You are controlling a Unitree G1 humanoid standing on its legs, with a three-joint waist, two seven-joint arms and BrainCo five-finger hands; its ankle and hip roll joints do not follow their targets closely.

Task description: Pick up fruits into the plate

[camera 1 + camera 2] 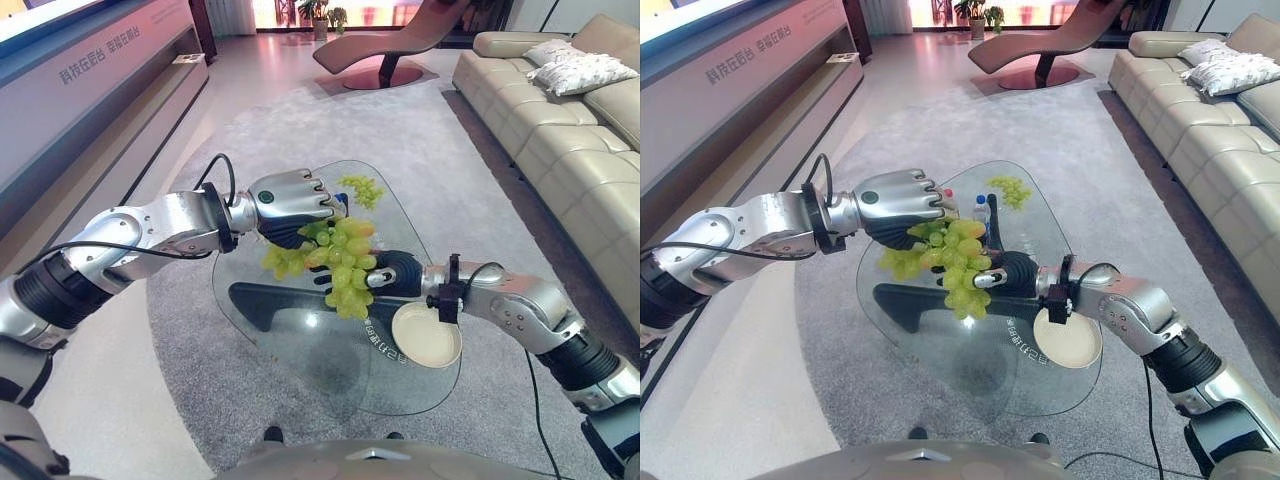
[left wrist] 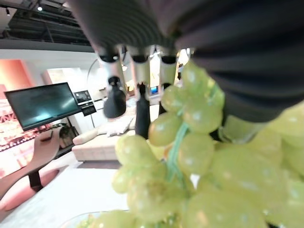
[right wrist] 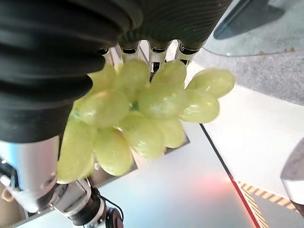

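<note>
On the left, the robot's left hand [image 1: 292, 205] reaches in over the round clear glass coffee table [image 1: 300, 345], its silver back turned up and its fingers curled down around the top of a large bunch of pale green grapes [image 1: 342, 262]. In the left wrist view the silver fingers [image 2: 138, 90] fold over the stem end of the bunch [image 2: 190, 166], so this hand is closed on the grapes. The bunch hangs in the air above the glass, between the two hands, with a smaller spray of it trailing out toward the left.

Directly beside it, the right hand [image 1: 396, 272] comes in from the right and meets the lower part of the same bunch. In the right wrist view its fingers [image 3: 156, 57] sit behind the grapes [image 3: 142, 109], with the grapes pressed against the palm; this hand is still open at the bunch.

Farther back on the table, beyond the left hand, lies a second small cluster of green grapes [image 1: 362, 189], well apart from both hands. Near the front right rim of the table, just beside the right wrist, rests a round cream-coloured plate [image 1: 426, 335]. On the far right stands a beige leather sofa [image 1: 560, 130] with white cushions.
</note>
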